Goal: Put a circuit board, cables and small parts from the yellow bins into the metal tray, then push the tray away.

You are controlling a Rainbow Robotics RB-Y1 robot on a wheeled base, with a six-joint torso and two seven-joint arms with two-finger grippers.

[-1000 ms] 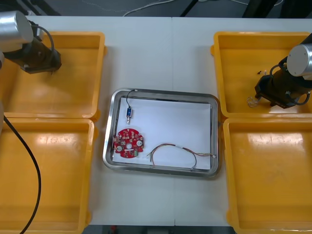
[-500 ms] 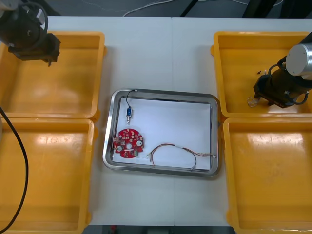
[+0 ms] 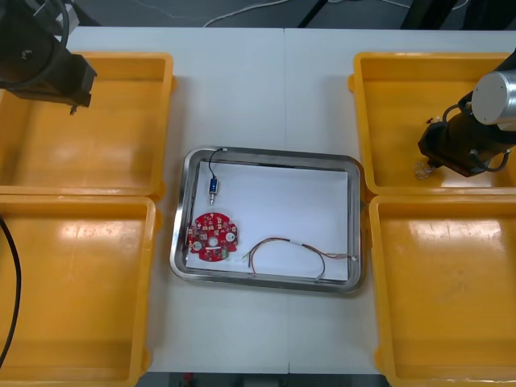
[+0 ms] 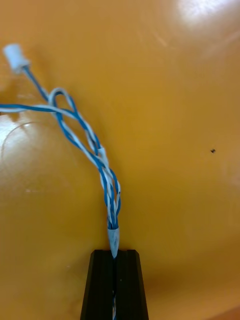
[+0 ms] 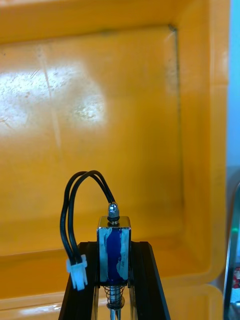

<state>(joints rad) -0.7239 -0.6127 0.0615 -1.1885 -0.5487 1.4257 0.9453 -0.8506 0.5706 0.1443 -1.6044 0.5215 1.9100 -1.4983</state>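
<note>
Yellow bin, far left [image 3: 121, 161]: it is sitting at the far left of the table [image 3: 266, 72], and I am hovering my left gripper [image 3: 74, 101] above its far part.
Near left bin [image 3: 76, 322]: it is lying just in front of the first, on my side of it.
Left gripper's hold: I am squeezing a small metal part [image 5: 114, 247] between the fingers [image 5: 85, 272], which are standing apart by just the part's width.
Small metal part: its blue-sided body is standing upright between my fingers, its pin pointing back between them. A black cable [image 5: 72, 200] is looping from it down to a white plug [image 5: 77, 267] beside one finger.
Metal tray [image 3: 266, 155]: it is resting mid-table between the bins, white inside.
Tray's load: a red circuit board [image 3: 212, 236] is lying in the near left corner. A second small part [image 3: 213, 185] with its own black lead is lying beyond it by the left wall. A red and yellow cable [image 3: 290, 248] is curving along the near wall.
Right gripper [image 3: 425, 161]: I am holding it low in the far right bin [image 3: 387, 97], by its near left corner.
Right gripper's hold: I am pinching the end of a twisted blue and white cable [image 4: 85, 135] between fingers closed right together.
Blue and white cable: it is trailing away from my fingertips over the bin's floor toward its white connector [image 4: 15, 56].
Near right bin [image 3: 447, 322]: it is sitting on my side of the far right bin.
</note>
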